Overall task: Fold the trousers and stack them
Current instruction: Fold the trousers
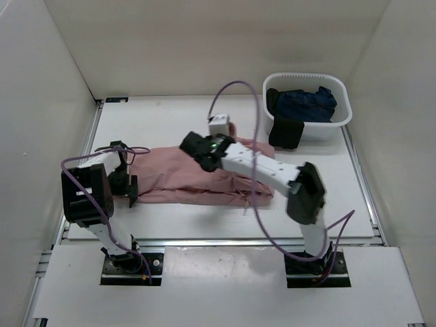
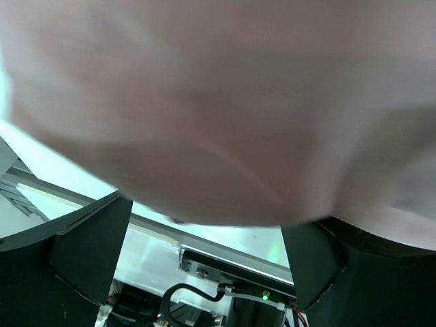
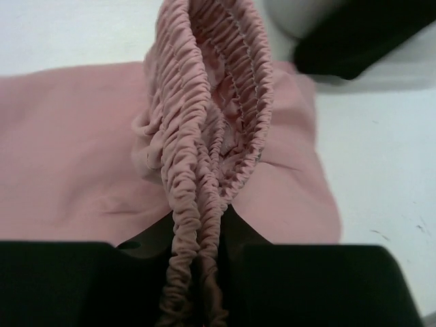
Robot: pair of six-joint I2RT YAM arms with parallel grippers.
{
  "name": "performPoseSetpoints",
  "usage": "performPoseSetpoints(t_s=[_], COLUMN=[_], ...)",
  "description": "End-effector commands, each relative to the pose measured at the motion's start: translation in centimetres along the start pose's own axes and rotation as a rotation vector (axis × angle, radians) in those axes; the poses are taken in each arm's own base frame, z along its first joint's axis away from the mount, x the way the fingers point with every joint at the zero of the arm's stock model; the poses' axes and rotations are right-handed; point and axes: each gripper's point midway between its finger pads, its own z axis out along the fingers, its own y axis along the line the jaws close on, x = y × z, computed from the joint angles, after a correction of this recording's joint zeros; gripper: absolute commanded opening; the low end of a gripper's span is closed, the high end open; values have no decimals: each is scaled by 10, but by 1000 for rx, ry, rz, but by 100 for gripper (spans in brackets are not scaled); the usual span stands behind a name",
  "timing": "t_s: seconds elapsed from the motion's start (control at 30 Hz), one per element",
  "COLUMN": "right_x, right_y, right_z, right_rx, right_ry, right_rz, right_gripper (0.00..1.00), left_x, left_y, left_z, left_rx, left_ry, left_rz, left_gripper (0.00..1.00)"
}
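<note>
Fold appears partial, nothing stacked: right gripper (image 3: 201, 262) pinches the gathered waistband (image 3: 204, 102) of the trousers (image 1: 180, 176) at centre frame; left gripper (image 1: 129, 191) cloth-covered, fingers wide open.

left black-and-white arm (image 1: 87, 194) folded back, elbow raised | left black 2-finger tool (image 1: 130, 190) low, pointing down, fingers (image 2: 85, 242) apart | right black-and-white arm (image 1: 262, 167) stretched forward-left | right black 2-finger tool (image 3: 201, 238) pinched closed on dusty-pink soft fabric trousers (image 3: 75, 157)
</note>
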Motion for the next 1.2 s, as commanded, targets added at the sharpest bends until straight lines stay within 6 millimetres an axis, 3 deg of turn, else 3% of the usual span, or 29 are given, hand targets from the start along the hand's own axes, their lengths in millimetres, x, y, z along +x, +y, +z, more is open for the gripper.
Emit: performPoseSetpoints(t_s=[0.0,0.07,0.17,0.27,0.3,0.33,0.4,0.43,0.47,0.5,0.53,0.6,0.63,0.7,0.77,0.8,0.87,0.9,0.97,1.07,1.13,1.17], right_x=[7,2,-3,12,23,21,38,34,29,37,14,16,-4,-14,-5,-3,25,30,65,116,131,129], right_y=[32,62,88,109,116,132,157,160,161,159,158,153,142,128,110,100,90,85,82,82,84,84], right_z=[-3,-11,-22,-17,-14,-17,-33,-44,-55,-63,-86,-106,-125,-122,-107,-86,-58,-38,-7,16,26,25], right_rx=[60,20,-50,-139,-171,-242,-400,-436,-470,-504,-601,-704,-757,-771,-736,-682,-624,-600,-571,-551,-543,-542], right_ry=[-9,-26,-67,-38,-13,-10,26,6,-22,-49,-96,-108,-147,-131,-90,-55,74,122,238,379,421,423], right_rz=[-43,-46,-68,-92,-132,-128,-309,-349,-379,-489,-441,-464,-407,-331,-299,-270,-222,-193,-203,-213,-213,-215], right_gripper=[0,0,0,4,11,19,45,62,87,91,94,97,97,92,77,53,27,10,0,0,0,0], left_x=[-27,-32,-31,-35,-35,-35,-35,-35,-31,-31,-31,-33,-33,-36,-36,-37,-38,-39,-36,-36,-37,-37], left_y=[-8,-8,-9,-8,-8,-8,-8,-8,-7,-7,-7,-5,-5,-4,-1,0,1,1,3,3,4,4], left_z=[8,8,10,9,9,9,9,9,11,11,11,12,12,10,9,6,4,2,2,2,0,0], left_rx=[34,34,34,34,34,34,34,34,34,34,34,34,34,34,34,33,33,33,24,24,24,24], left_ry=[-71,-81,-72,-81,-81,-81,-81,-81,-70,-70,-70,-76,-76,-84,-90,-101,-99,-108,-98,-97,-106,-106], left_rz=[-45,-48,-45,-48,-48,-48,-48,-48,-54,-54,-54,-66,-66,-68,-80,-83,-83,-85,-83,-83,-85,-85], left_gripper=[100,100,100,100,100,100,100,100,100,100,100,100,100,100,100,100,100,100,100,100,100,100])
